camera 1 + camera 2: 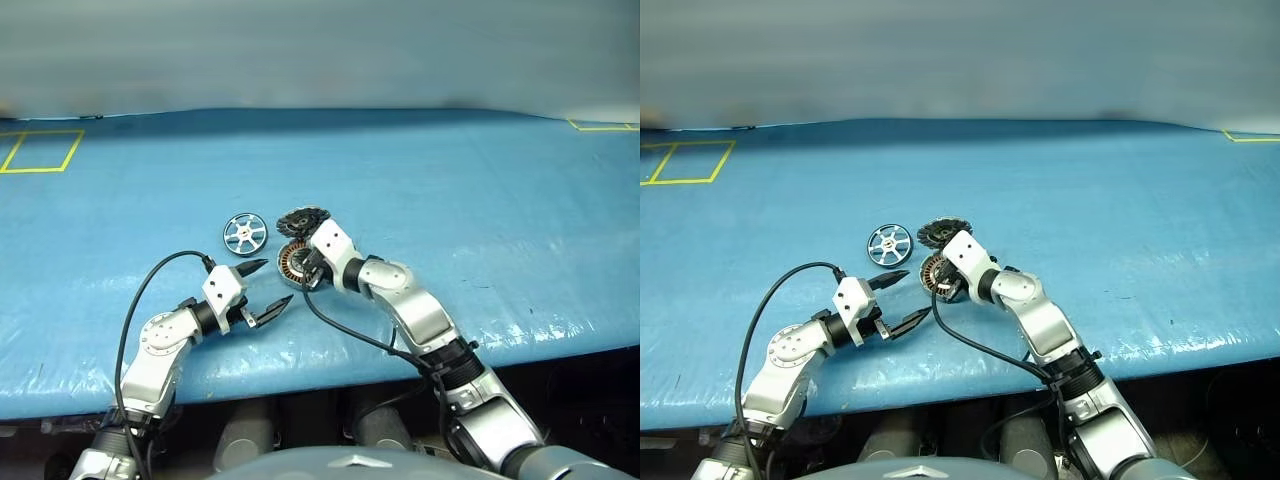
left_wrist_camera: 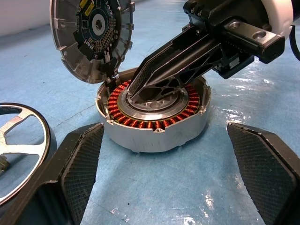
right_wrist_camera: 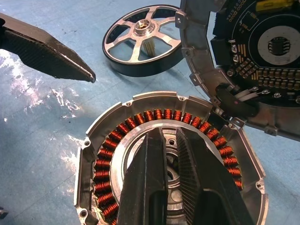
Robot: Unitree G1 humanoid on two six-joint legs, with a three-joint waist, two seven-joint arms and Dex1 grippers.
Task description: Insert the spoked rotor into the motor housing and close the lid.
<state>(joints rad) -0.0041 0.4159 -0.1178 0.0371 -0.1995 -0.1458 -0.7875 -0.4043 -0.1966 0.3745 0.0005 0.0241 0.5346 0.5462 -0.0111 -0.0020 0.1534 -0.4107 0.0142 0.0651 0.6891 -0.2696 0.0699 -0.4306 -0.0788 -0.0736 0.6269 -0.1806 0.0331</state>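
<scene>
while the spoked rotor (image 1: 245, 234) lies flat on the blue table cover (image 1: 480, 200), just beside the motor housing (image 1: 292, 262) and apart from it, nothing has yet been seated, so by my reading the task is at its start. from the head cameras, the lid (image 1: 303, 219) stands tilted up at the housing's far edge, and the right gripper (image 1: 313, 272) reaches into the open casing. the left gripper (image 1: 262, 290) hovers near the front edge of the table with its two black fingers spread wide and nothing between them.

in the left wrist view, the housing shows its ring of copper windings (image 2: 140, 122) with no rotor inside; the right gripper's fingers are drawn nearly together, their tips down in the central recess. whether they press on or pinch anything there i cannot tell. the lid leans open at the rim, its ribbed inner face showing.

in the right wrist view, the same near-closed fingers (image 3: 145, 187) sit over the hub of the housing, the rotor rests beyond it on the cover, and one left finger (image 3: 44, 47) hangs off to the side.

what is left, as i judge it: pick up the rotor, drop it into the casing, and fold the lid shut.
</scene>
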